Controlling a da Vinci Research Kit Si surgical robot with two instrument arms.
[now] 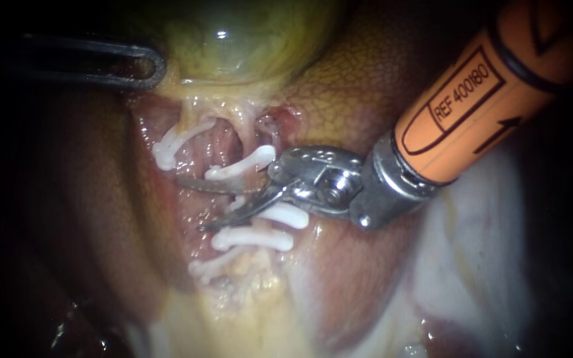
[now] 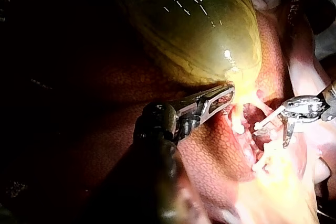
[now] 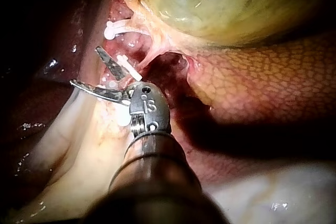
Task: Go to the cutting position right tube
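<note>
The right tube (image 1: 252, 132) runs down from the gallbladder (image 1: 247, 33) and carries white clips (image 1: 241, 164), one higher and two lower (image 1: 254, 238). My right instrument (image 1: 190, 203), on an orange shaft, ends in two thin blades that stand open. The right tube lies between them, in the gap between the upper clip and the lower ones. The right wrist view shows the same open blades (image 3: 93, 71) beside a clip (image 3: 128, 66). My left instrument (image 1: 148, 66) is shut on tissue at the gallbladder's neck (image 2: 231, 90) and holds it up.
A left tube (image 1: 187, 129) with its own white clip (image 1: 166, 151) runs beside the right one. Brown liver (image 1: 339, 86) surrounds the field. Pale fatty tissue (image 1: 247, 292) lies below the clips, and whitish tissue (image 1: 472, 252) sits under the right shaft.
</note>
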